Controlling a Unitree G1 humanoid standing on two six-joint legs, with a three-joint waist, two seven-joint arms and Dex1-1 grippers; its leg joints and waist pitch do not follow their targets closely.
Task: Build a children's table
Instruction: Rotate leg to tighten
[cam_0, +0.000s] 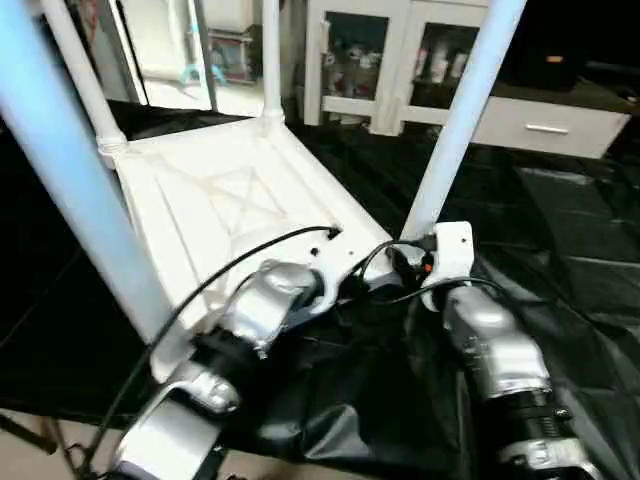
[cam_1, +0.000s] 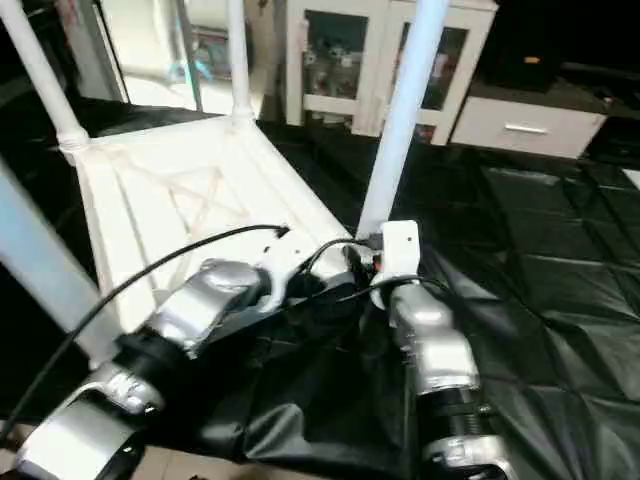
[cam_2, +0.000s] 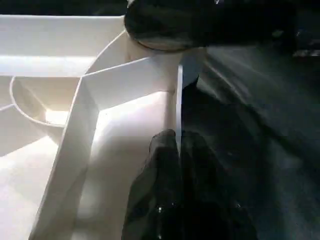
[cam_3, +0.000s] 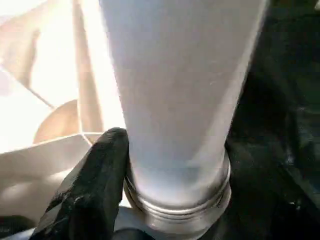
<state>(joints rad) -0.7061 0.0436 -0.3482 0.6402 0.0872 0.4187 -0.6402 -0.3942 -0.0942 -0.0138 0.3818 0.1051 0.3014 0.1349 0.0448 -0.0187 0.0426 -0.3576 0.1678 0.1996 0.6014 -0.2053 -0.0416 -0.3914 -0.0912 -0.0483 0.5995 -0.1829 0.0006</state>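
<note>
The upturned table top (cam_0: 215, 200) lies on the black sheet (cam_0: 560, 250), light, stiff and slick, best held by its thin rim, which the left gripper (cam_2: 177, 150) pinches, while the right gripper (cam_3: 165, 200) clasps the near leg (cam_0: 455, 130) at its base.

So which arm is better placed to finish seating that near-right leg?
The right. Its pincer is at the base of the leg, one finger touching it at the socket. The left pincer straddles the tabletop's rim.
</note>
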